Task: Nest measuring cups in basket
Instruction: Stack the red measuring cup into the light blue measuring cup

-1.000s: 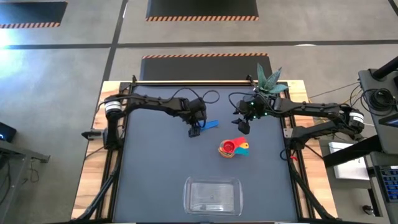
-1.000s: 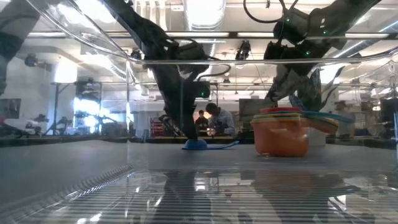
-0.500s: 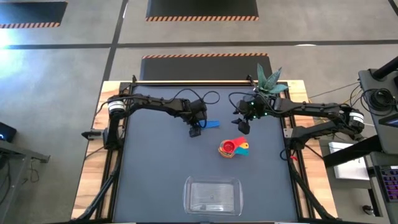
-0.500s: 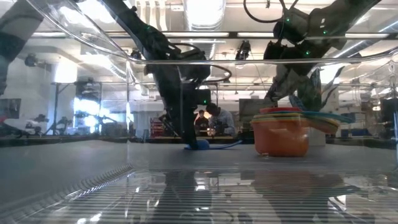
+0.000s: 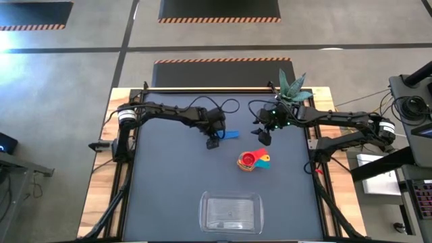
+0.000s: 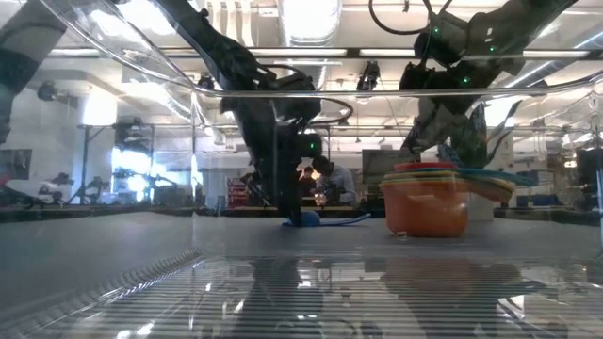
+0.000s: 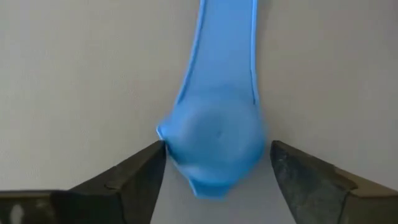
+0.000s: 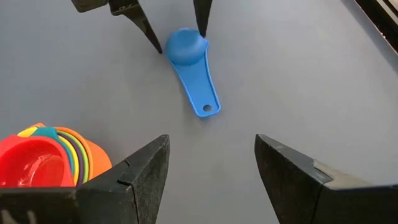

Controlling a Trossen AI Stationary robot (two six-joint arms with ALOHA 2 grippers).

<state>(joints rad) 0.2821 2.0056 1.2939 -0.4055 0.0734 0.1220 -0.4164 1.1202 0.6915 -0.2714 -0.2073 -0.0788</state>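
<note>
A blue measuring cup [image 7: 217,134] lies on the dark mat, its bowl under my left gripper [image 5: 212,143] and its handle [image 5: 231,135] pointing toward the table's right. My left gripper is open and points steeply down, with one finger on each side of the bowl [image 8: 185,45]. A nested stack of measuring cups [image 5: 253,160], orange outermost and red innermost, stands to the near right. My right gripper [image 5: 263,137] hovers open above the mat beyond the stack and to the right of the blue cup. The clear basket [image 5: 205,212] stands at the near edge. My left gripper's fingers [image 7: 140,168] stand close on either side of the blue cup's bowl [image 7: 177,140], coming from above. I cannot tell whether they touch it. The cup lies on the mat.
A small potted plant [image 5: 291,88] stands at the far right corner, behind my right arm. The mat [image 5: 169,182] lies bare between the basket and the cups. People show in the room beyond the table in the low view.
In the low view my left gripper has sunk a little around the blue cup; one finger now stands in front of the bowl.
</note>
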